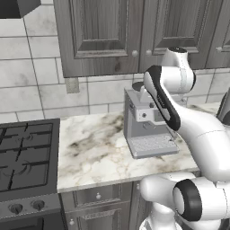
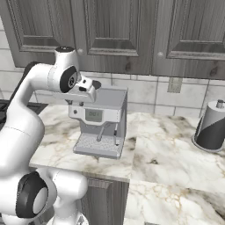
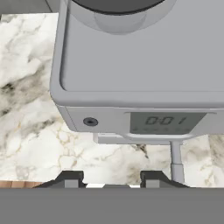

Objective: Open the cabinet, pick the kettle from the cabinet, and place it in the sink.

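Note:
The cabinet (image 1: 99, 31) (image 2: 115, 26) hangs on the wall above the counter. Its dark grained doors are closed, with small round knobs (image 1: 134, 53) (image 2: 160, 54) near their lower corners. The kettle is hidden and the sink is out of view. My gripper (image 3: 112, 180) hovers over the top front of a boxy grey coffee machine (image 3: 140, 65), well below the cabinet doors. Its two fingertips (image 3: 72, 179) stand apart with nothing between them. In the right base view the hand (image 2: 84, 90) sits just above the machine's left corner.
The coffee machine (image 1: 146, 121) (image 2: 103, 118) stands on the marble counter (image 1: 92, 150) (image 2: 167, 149) against the tiled wall. A black gas stove (image 1: 27, 152) lies to the left. A dark and white cylinder (image 2: 212, 126) stands at the far right.

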